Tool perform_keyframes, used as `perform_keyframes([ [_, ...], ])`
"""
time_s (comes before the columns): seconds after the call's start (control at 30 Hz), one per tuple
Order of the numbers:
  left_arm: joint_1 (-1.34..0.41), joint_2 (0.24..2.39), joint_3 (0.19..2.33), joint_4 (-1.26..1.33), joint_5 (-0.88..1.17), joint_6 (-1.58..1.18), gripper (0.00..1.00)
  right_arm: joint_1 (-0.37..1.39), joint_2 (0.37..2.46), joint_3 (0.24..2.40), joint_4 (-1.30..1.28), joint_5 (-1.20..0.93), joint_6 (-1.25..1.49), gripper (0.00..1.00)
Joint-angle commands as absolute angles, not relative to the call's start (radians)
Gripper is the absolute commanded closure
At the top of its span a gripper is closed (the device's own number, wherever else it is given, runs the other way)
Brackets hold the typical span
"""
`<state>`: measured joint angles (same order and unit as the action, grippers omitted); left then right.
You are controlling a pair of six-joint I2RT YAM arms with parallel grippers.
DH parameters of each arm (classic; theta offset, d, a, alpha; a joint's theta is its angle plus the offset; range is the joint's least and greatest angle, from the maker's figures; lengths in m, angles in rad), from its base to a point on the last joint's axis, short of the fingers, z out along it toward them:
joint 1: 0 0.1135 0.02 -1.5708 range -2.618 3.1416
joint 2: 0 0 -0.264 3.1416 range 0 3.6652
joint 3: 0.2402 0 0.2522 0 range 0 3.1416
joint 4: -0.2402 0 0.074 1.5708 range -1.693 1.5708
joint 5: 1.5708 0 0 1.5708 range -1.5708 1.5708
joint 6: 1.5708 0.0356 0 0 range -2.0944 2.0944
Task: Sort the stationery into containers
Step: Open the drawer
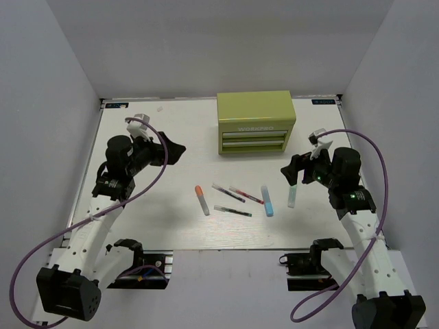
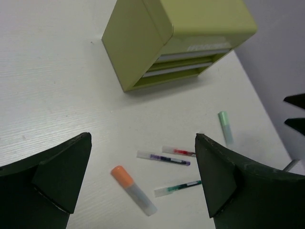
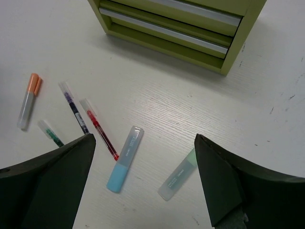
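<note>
The yellow-green WORKPRO chest (image 1: 256, 122) stands at the table's back middle with both front drawers shut; it also shows in the left wrist view (image 2: 176, 38) and the right wrist view (image 3: 190, 24). In front of it lie the orange-capped marker (image 1: 202, 199), dark pen (image 1: 228, 192), red pen (image 1: 246, 195), green pen (image 1: 232, 210), light blue marker (image 1: 267, 200) and mint marker (image 1: 292, 197). My left gripper (image 1: 173, 152) is open and empty, left of the chest. My right gripper (image 1: 291, 171) is open and empty, above the mint marker (image 3: 181, 175).
White walls close in the table on the left, back and right. The table's front edge (image 1: 226, 249) runs just behind the arm bases. Purple cables loop from both arms.
</note>
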<state>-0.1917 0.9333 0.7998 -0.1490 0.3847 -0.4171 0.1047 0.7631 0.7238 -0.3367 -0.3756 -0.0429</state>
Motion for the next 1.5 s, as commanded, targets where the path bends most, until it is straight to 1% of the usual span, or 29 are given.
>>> perform_keyframes([
  [0.0, -0.253, 0.902, 0.769, -0.206, 0.264, -0.302, 0.01, 0.103, 0.753, 0.735, -0.315, -0.393, -0.170, 0.10],
  [0.1, -0.325, 0.891, 0.769, -0.229, 0.206, -0.252, 0.01, 0.104, 0.729, 0.723, -0.319, -0.438, -0.247, 0.10],
  [0.23, -0.422, 0.920, 0.778, -0.305, 0.120, -0.207, 0.01, 0.106, 0.735, 0.716, -0.379, -0.450, -0.377, 0.10],
  [0.37, -0.494, 0.920, 0.778, -0.305, 0.061, -0.179, 0.01, 0.109, 0.764, 0.712, -0.423, -0.341, -0.569, 0.10],
  [0.4, -0.505, 0.920, 0.778, -0.296, 0.061, -0.179, 0.01, 0.103, 0.773, 0.715, -0.432, -0.313, -0.654, 0.10],
  [0.43, -0.514, 0.930, 0.778, -0.285, 0.061, -0.179, 0.01, 0.107, 0.778, 0.719, -0.437, -0.254, -0.670, 0.10],
  [0.5, -0.514, 0.930, 0.778, -0.215, 0.152, -0.201, 0.01, 0.101, 0.769, 0.719, -0.449, -0.261, -0.740, 0.10],
  [0.57, -0.514, 0.940, 0.778, -0.155, 0.231, -0.242, 0.01, 0.106, 0.729, 0.698, -0.452, -0.317, -0.779, 0.10],
  [0.6, -0.514, 0.951, 0.778, -0.114, 0.250, -0.253, 0.01, 0.103, 0.700, 0.692, -0.465, -0.346, -0.831, 0.10],
  [0.63, -0.514, 0.966, 0.778, -0.103, 0.261, -0.262, 0.01, 0.106, 0.687, 0.654, -0.462, -0.438, -0.859, 0.10],
  [0.67, -0.514, 0.966, 0.790, -0.103, 0.261, -0.262, 0.01, 0.104, 0.671, 0.634, -0.453, -0.463, -0.902, 0.10],
  [0.7, -0.514, 0.979, 0.805, -0.103, 0.261, -0.262, 0.01, 0.101, 0.613, 0.617, -0.372, -0.504, -0.908, 0.10],
  [0.73, -0.523, 0.979, 0.805, -0.112, 0.235, -0.253, 0.01, 0.109, 0.594, 0.535, -0.351, -0.561, -0.955, 0.12],
  [0.77, -0.523, 0.979, 0.805, -0.112, 0.235, -0.253, 0.01, 0.106, 0.575, 0.513, -0.333, -0.590, -0.994, 0.18],
  [0.8, -0.523, 0.970, 0.789, -0.112, 0.221, -0.253, 0.02, 0.104, 0.568, 0.485, -0.321, -0.648, -1.070, 0.33],
  [0.87, -0.523, 0.939, 0.746, -0.088, 0.221, -0.262, 0.03, 0.107, 0.627, 0.468, -0.235, -0.673, -1.060, 0.50],
  [0.93, -0.523, 0.927, 0.736, -0.087, 0.212, -0.262, 0.03, 0.112, 0.656, 0.448, -0.161, -0.654, -1.063, 0.61],
  [0.97, -0.523, 0.927, 0.736, -0.087, 0.212, -0.273, 0.03, 0.115, 0.685, 0.421, -0.082, -0.603, -1.069, 0.65],
  [1.03, -0.523, 0.927, 0.736, -0.087, 0.212, -0.273, 0.03, 0.130, 0.751, 0.407, 0.038, -0.539, -1.087, 0.66],
  [1.1, -0.523, 0.939, 0.736, -0.087, 0.233, -0.284, 0.03, 0.147, 0.787, 0.400, 0.070, -0.503, -1.106, 0.66],
  [1.13, -0.523, 0.948, 0.736, -0.087, 0.233, -0.284, 0.03, 0.162, 0.836, 0.382, 0.143, -0.461, -1.133, 0.66],
  [1.2, -0.523, 0.959, 0.736, -0.087, 0.244, -0.293, 0.03, 0.193, 0.880, 0.344, 0.205, -0.373, -1.182, 0.61],
  [1.23, -0.523, 0.959, 0.736, -0.087, 0.244, -0.293, 0.03, 0.215, 0.911, 0.301, 0.324, -0.306, -1.257, 0.57],
  [1.27, -0.523, 0.969, 0.736, -0.087, 0.244, -0.293, 0.03, 0.227, 0.923, 0.278, 0.377, -0.269, -1.282, 0.57],
  [1.3, -0.523, 0.969, 0.736, -0.087, 0.244, -0.302, 0.03, 0.248, 0.963, 0.215, 0.481, -0.171, -1.310, 0.57],
  [1.37, -0.523, 0.969, 0.736, -0.087, 0.253, -0.302, 0.03, 0.278, 1.027, 0.172, 0.692, -0.124, -1.382, 0.53],
  [1.4, -0.523, 0.969, 0.736, -0.087, 0.253, -0.302, 0.03, 0.302, 1.043, 0.110, 0.754, -0.080, -1.406, 0.53],
  [1.47, -0.523, 0.969, 0.736, -0.087, 0.253, -0.302, 0.03, 0.314, 1.103, 0.071, 0.994, -0.065, -1.428, 0.51],
])
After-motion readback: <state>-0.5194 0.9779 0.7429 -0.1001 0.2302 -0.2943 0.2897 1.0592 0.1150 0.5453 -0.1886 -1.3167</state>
